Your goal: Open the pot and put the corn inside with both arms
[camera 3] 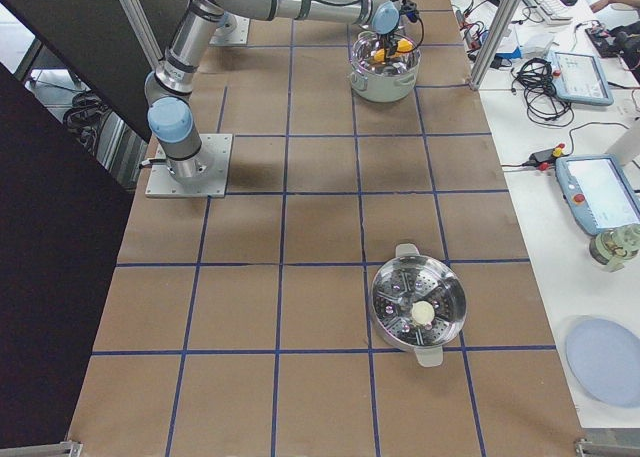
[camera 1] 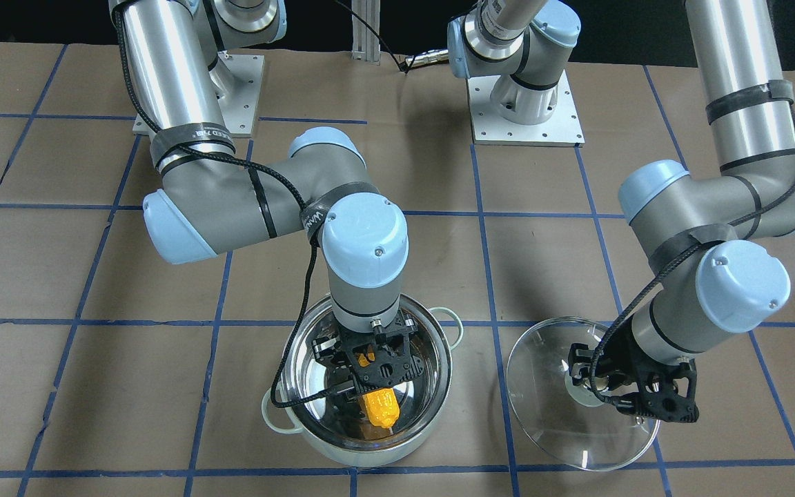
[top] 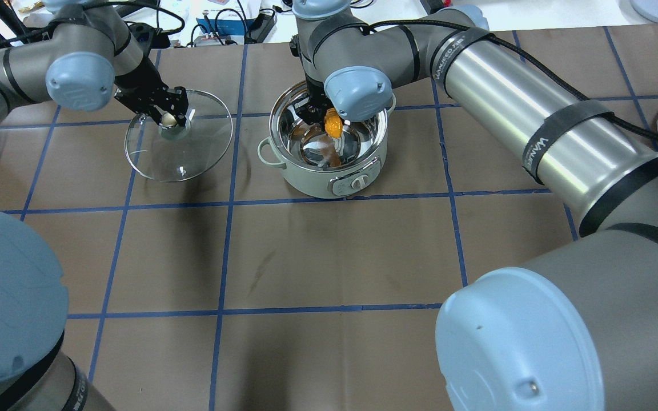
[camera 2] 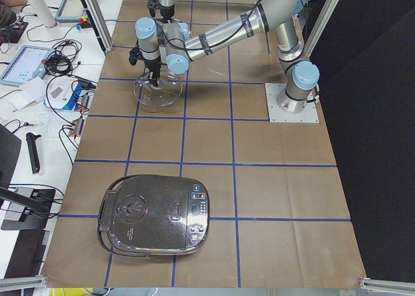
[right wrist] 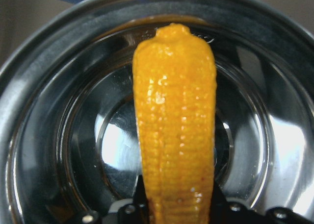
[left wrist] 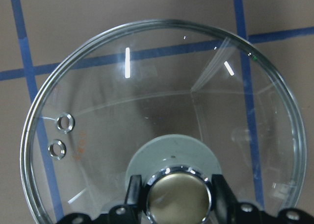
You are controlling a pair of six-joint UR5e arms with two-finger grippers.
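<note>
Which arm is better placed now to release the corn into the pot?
Right arm. The right fingers hold the corn over the open pot; the left fingers clasp the lid knob, beside the pot.

The table is covered in brown paper and marked into squares by blue tape. A white bench, strewn with cables and a tablet, is seen along one side. Black panels are set along the other. An aluminium post is fixed at the table's edge.
</note>
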